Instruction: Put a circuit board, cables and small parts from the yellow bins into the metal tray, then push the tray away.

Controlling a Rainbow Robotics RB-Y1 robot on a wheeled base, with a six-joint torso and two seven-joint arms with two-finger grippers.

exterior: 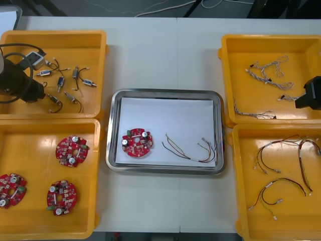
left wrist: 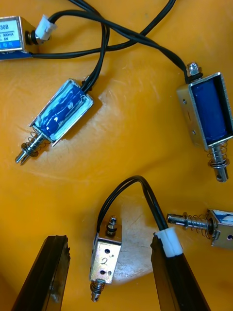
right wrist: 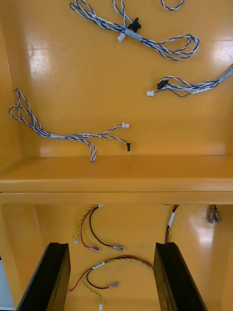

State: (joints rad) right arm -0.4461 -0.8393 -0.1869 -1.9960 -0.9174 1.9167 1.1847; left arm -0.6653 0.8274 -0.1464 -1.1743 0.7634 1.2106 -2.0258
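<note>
Left gripper [left wrist: 109,240], fingers spread, straddles one small metal part [left wrist: 104,257] in the yellow bin [exterior: 55,34] left of and beyond the metal tray [exterior: 165,93]. Judged rigid, smooth and dense. Grip its flat frame sides, not the sprung pin [left wrist: 97,291]; the black lead [left wrist: 126,187] may snag. Bin floor glossy, other parts [left wrist: 65,114] close by. Right gripper [right wrist: 110,245] released, right of the tray.

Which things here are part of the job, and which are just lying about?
Job: metal tray with circuit board and red and yellow cable; yellow bins; small metal parts under open left gripper; blue and white cables by open right gripper.
Lying about: white cord on the floor.
</note>
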